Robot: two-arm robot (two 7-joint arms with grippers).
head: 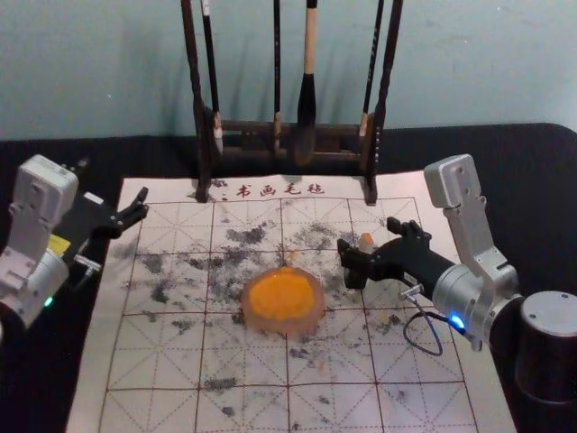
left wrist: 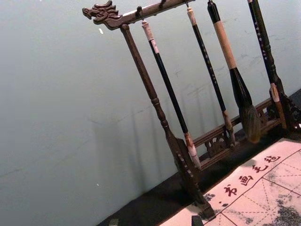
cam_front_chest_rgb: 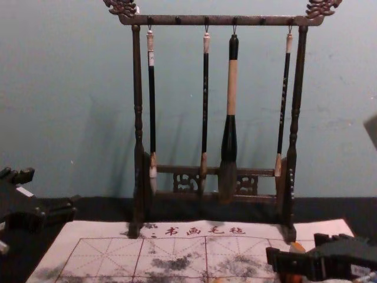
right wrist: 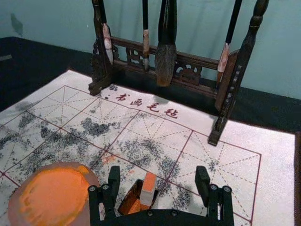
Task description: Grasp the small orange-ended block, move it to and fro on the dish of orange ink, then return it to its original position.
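Block (right wrist: 148, 188) could snag its box

Off-centre closing might pinch the dark box (right wrist: 131, 194) and lift both; the right gripper (right wrist: 158, 175) stands apart astride them, at two o'clock from the dish (head: 283, 326). Pale-sided, orange end up, the block leans inside. Left gripper (head: 114, 179): parked apart, ten o'clock.

Relative to the matt black right end effector (head: 368, 235), we note: beside, a smooth dish (head: 314, 317); beneath, a matt, cloth-like mat (head: 315, 399); behind, a smooth, metallic-looking arm (head: 462, 298); beyond, a carved wooden rack (cam_front_chest_rgb: 177, 20) with a faint sheen, and a brush (cam_front_chest_rgb: 229, 138), glossy black above its bristles.
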